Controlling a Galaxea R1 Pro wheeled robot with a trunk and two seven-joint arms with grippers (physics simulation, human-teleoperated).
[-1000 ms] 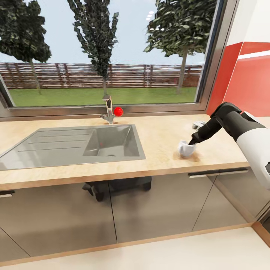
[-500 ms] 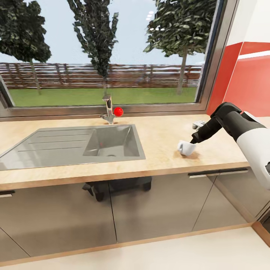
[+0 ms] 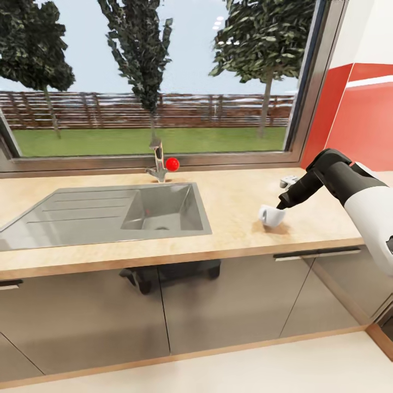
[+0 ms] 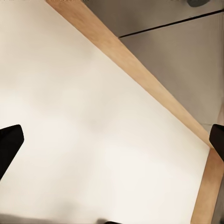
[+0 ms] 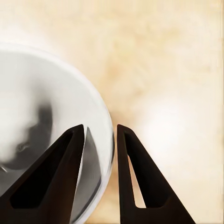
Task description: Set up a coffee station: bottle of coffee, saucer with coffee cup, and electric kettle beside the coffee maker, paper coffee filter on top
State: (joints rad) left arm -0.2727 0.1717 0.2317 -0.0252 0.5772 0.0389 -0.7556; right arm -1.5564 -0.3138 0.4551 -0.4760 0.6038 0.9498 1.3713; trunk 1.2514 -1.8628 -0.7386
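The right end effector (image 3: 281,207) is clamped on the rim of the coffee cup (image 3: 271,216), one finger (image 5: 56,182) inside, one outside. The cup sits tilted on the kitchen countertop (image 3: 234,191), right of the sink (image 3: 109,210). The left end effector (image 4: 112,144) is spread apart over the floor (image 4: 70,116).

Bright, even daylight from the window (image 3: 158,76); soft shadows, and the close-up coffee cup (image 5: 46,135) looks somewhat blurred.

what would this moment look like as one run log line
right claw: shut on coffee cup rim | cup: tilted, on kitchen countertop right of sink | left claw: open, empty, over floor
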